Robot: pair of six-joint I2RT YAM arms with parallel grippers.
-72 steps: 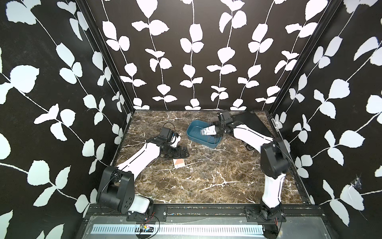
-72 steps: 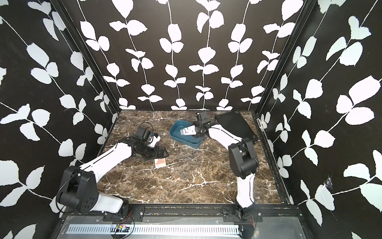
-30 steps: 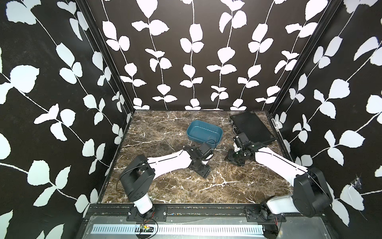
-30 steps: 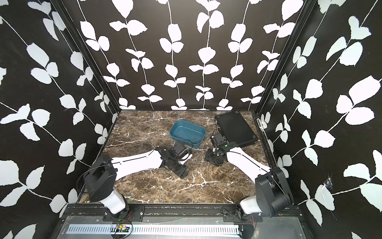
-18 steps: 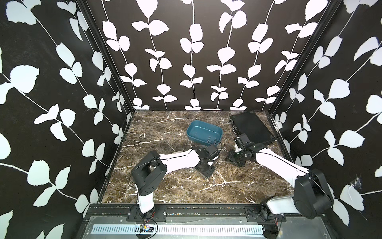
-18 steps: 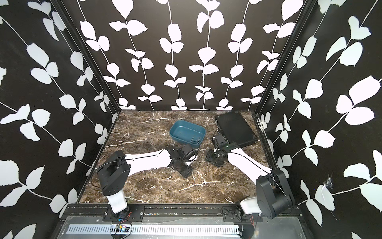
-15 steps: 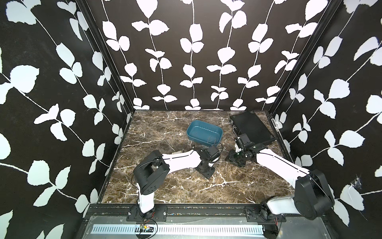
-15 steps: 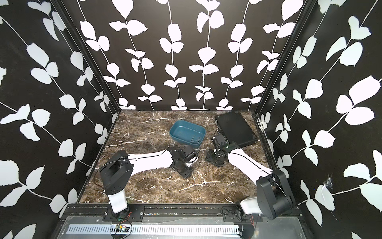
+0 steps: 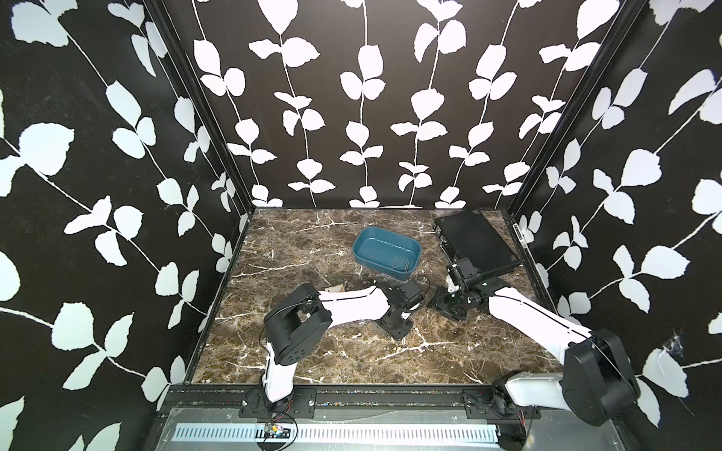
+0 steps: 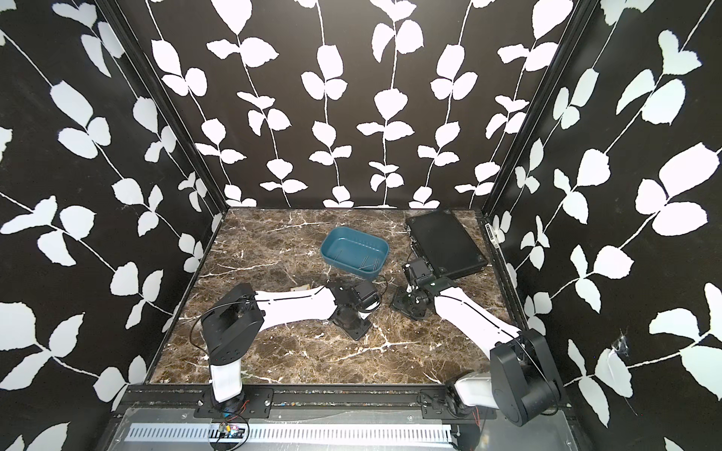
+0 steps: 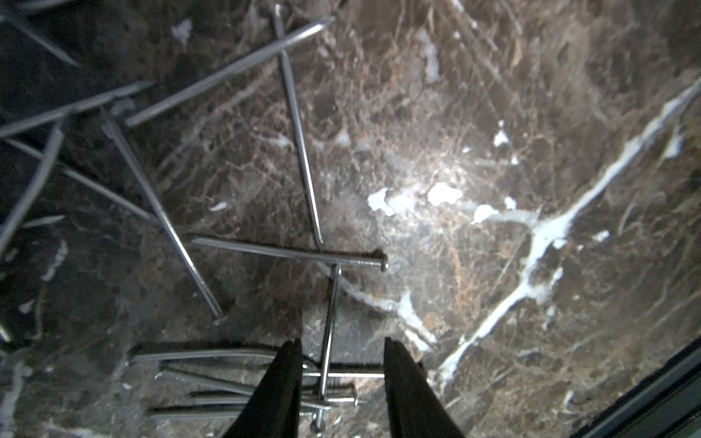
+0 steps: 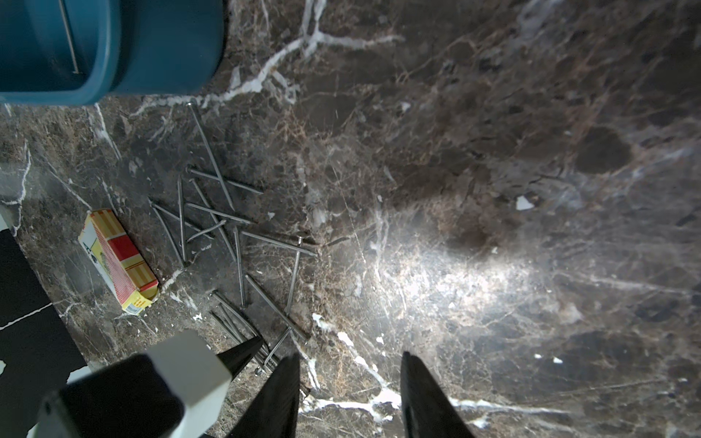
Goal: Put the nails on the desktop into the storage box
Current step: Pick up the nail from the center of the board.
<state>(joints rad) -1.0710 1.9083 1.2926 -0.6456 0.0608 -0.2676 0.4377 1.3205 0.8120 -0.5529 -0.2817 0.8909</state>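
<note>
one tub (image 9: 375, 250); one black case (image 9: 474, 242); one little red-yellow box (image 12: 117, 261); nails (image 12: 239, 265), roughly twenty loose, can't count exactly tbh

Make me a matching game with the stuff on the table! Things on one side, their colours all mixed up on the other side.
Things:
1. storage box
2. flat case
3. small carton
4. nails

Colours:
a. silvery grey
b. teal blue
c. red and yellow
d. black

Right pairs: 1-b, 2-d, 3-c, 4-a
</note>
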